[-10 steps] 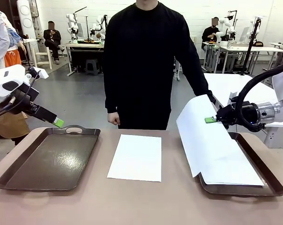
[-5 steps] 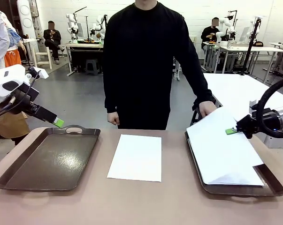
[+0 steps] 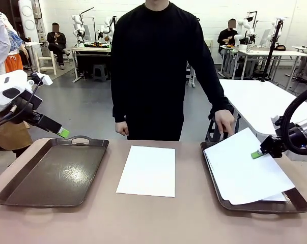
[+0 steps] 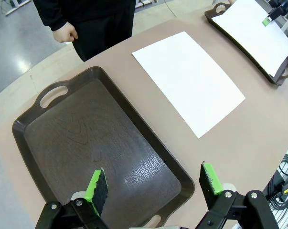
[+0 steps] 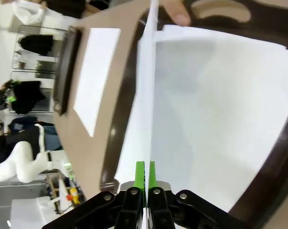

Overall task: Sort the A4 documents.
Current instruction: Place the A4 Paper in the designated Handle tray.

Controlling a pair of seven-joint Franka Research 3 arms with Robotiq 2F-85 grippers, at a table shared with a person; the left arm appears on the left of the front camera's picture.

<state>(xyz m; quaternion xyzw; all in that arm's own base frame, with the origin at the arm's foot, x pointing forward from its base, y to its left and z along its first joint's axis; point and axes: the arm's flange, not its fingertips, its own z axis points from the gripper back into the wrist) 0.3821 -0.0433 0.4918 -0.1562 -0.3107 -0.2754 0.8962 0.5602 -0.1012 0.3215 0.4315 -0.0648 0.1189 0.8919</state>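
Observation:
One A4 document (image 3: 147,170) lies flat mid-table, between the two dark brown trays. My right gripper (image 3: 256,154) is shut on the right edge of another white sheet (image 3: 245,173), which slopes low over the right tray (image 3: 296,204) and the sheets stacked in it. In the right wrist view the gripper (image 5: 145,174) pinches that sheet (image 5: 148,95) edge-on above the stack (image 5: 215,105). My left gripper (image 3: 61,133) hovers open over the left tray (image 3: 51,173); in the left wrist view the gripper (image 4: 154,185) holds nothing.
A person in black stands at the far side. One hand (image 3: 225,122) is at the far left corner of the right tray, by the held sheet's end; the other hand (image 3: 123,128) hangs behind the table edge. The left tray (image 4: 86,138) is bare.
My right gripper has moved right and down, bringing the held sheet from nearly upright to almost flat over the right tray. The person's hand came down with it. The left arm stayed still.

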